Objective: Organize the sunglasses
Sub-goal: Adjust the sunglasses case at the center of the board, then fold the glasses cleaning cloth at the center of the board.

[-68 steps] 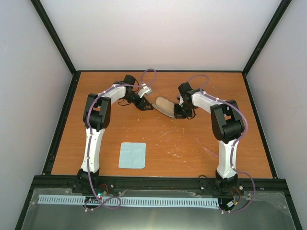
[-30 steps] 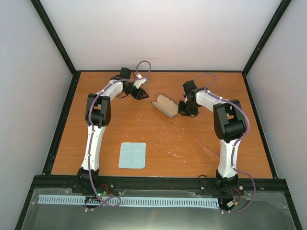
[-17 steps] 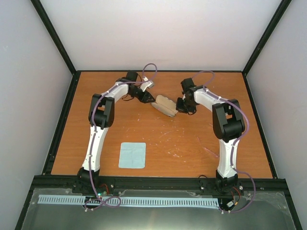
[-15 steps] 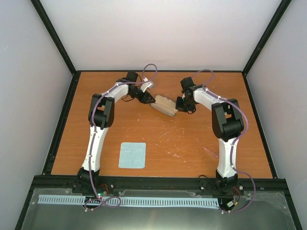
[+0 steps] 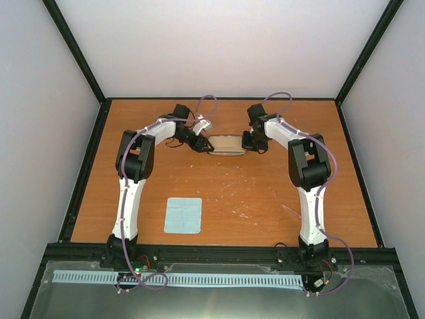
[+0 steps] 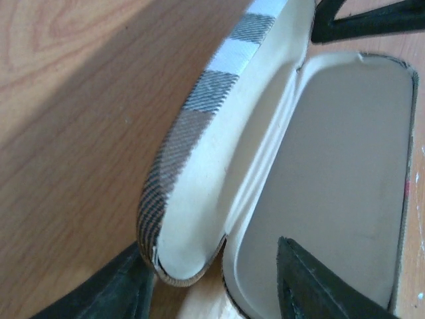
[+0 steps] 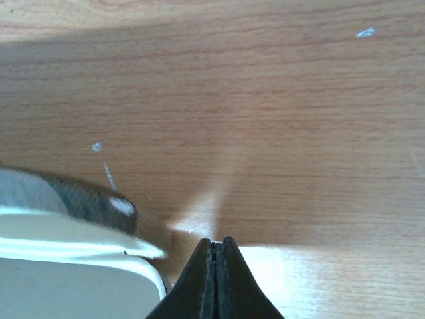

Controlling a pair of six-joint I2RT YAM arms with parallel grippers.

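**Case swung round, now lying level between the claws**

Case [image 5: 226, 144] sat on a diagonal half a second ago. I now see it lying crosswise on the table [image 5: 232, 189], long side parallel to the far edge. Both wrists have closed in on its two ends.

Left gripper [image 5: 201, 144] is at the case's left end. In the left wrist view its fingers [image 6: 116, 292] are spread wide. One sits outside the plaid lid [image 6: 199, 133]. The other hangs over the cream lower shell [image 6: 332, 173]. The hinge end of the case lies between them and nothing is clamped, so I read it as open-handed. The case is open and I see only bare lining inside.

Right gripper [image 5: 248, 141] is at the case's right end. In the right wrist view the fingertips [image 7: 202, 266] are pressed tight together with nothing between them. They sit just beside the case's rounded corner [image 7: 73, 229]. I can't tell whether they touch it.

The sunglasses [image 5: 287, 209] are not at the case. I get only a faint pinkish outline on the table, near the right arm's lower link and well apart from both grippers. Too faint to tell how they lie.

Pale blue cloth [image 5: 183, 214] lies flat at near left, beside the left arm.
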